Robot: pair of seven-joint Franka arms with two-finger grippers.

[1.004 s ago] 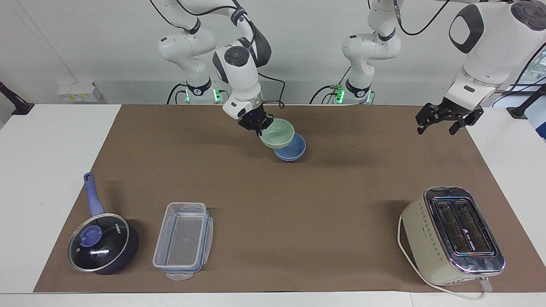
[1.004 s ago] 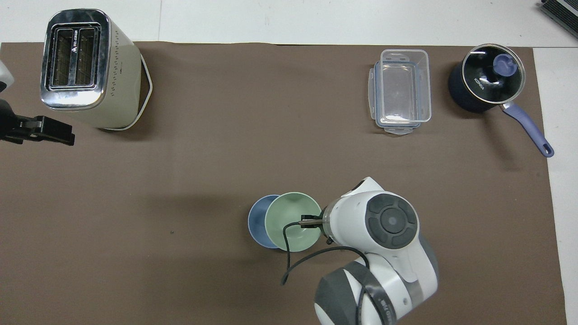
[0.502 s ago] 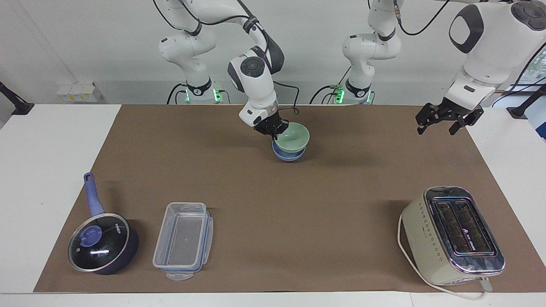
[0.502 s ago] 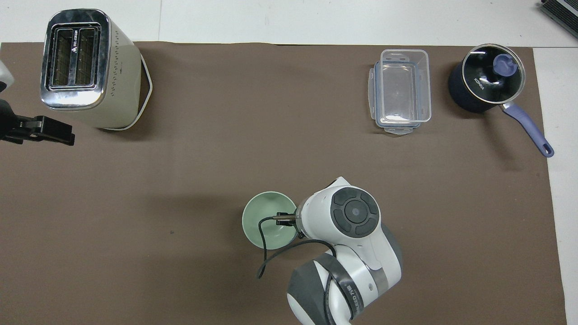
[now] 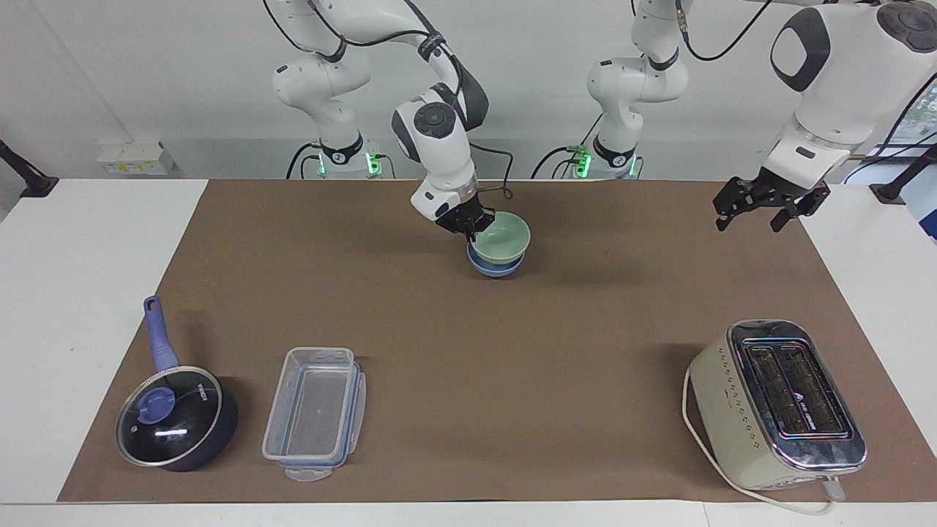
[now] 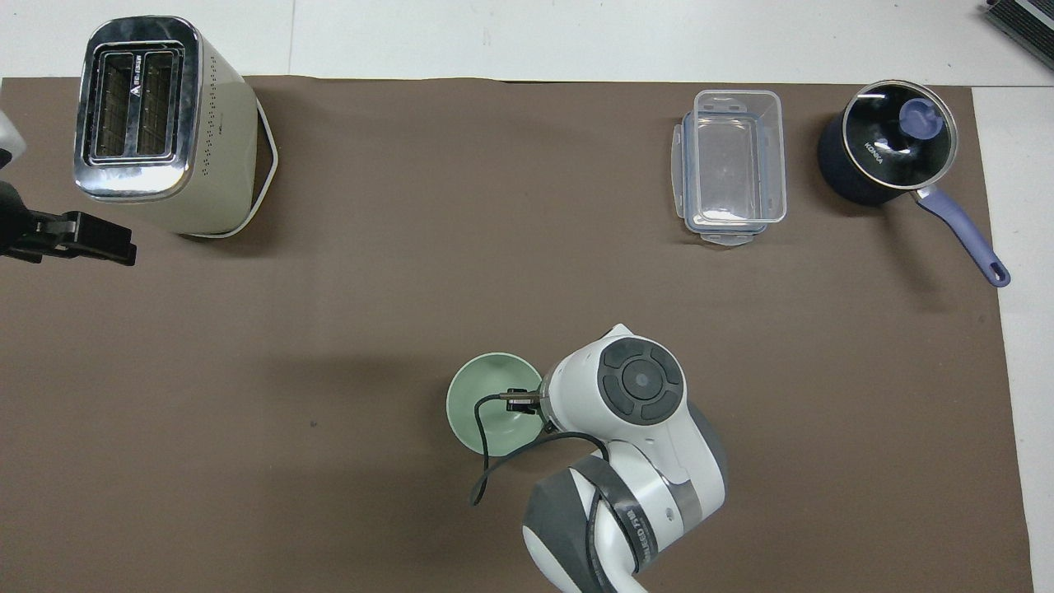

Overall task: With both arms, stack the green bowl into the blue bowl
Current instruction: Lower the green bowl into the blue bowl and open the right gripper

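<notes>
I see the right gripper [image 5: 472, 228] clamped on the rim of the small pale mint-green plastic bowl [image 5: 502, 236], which sits nested in the small periwinkle-blue bowl [image 5: 495, 268] on the brown paper mat [image 5: 468, 344], at the robots' end, mid-table. The left gripper [image 5: 770, 205] waits spread wide over the mat's edge at its own end.

Right gripper [image 5: 471, 233] clamped on the rim of the green bowl [image 5: 504, 236], which sits nested in the blue bowl [image 5: 495, 266] on the brown mat [image 5: 512, 351], near the robots. Left gripper [image 5: 754, 217] hangs spread over the mat's edge at the left arm's end, waiting. Saucepan [image 5: 176, 416], clear container [image 5: 315, 413] and toaster [image 5: 777, 404] stand far from the robots.
</notes>
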